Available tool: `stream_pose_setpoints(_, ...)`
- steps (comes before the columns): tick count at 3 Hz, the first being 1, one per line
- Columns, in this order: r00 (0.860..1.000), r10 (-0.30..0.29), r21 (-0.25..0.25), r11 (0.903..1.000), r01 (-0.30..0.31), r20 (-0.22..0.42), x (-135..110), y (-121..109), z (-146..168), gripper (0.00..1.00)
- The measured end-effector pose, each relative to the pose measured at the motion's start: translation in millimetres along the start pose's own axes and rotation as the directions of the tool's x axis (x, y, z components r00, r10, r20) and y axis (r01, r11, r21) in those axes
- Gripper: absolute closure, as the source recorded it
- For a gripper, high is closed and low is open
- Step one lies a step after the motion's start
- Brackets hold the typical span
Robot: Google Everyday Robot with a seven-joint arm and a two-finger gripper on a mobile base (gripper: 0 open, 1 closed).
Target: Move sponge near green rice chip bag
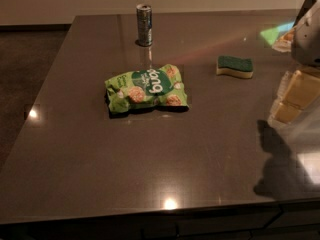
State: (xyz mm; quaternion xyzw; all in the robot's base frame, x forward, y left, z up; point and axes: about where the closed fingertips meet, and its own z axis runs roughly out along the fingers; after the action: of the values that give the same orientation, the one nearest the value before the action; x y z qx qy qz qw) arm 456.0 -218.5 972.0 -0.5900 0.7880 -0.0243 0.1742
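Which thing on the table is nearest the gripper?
The sponge, lying right of the green rice chip bag and can; the gripper is at the right edge.

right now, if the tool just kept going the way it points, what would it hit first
The tool at the right edge seems to point down, so probably bare table first, right of the sponge; depth is unclear.
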Motion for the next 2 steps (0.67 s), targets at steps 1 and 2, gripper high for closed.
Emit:
stream_pose_setpoints(1, 0.997, 0.058, 0.006, 0.9983, -0.058, 0.049, -3.4, -28.9, 22.4, 0.00)
stream_pose_setpoints(2, 0.990, 0.110, 0.013, 0.9936, -0.112, 0.092, -6.3, -61.4, 48.3, 0.00)
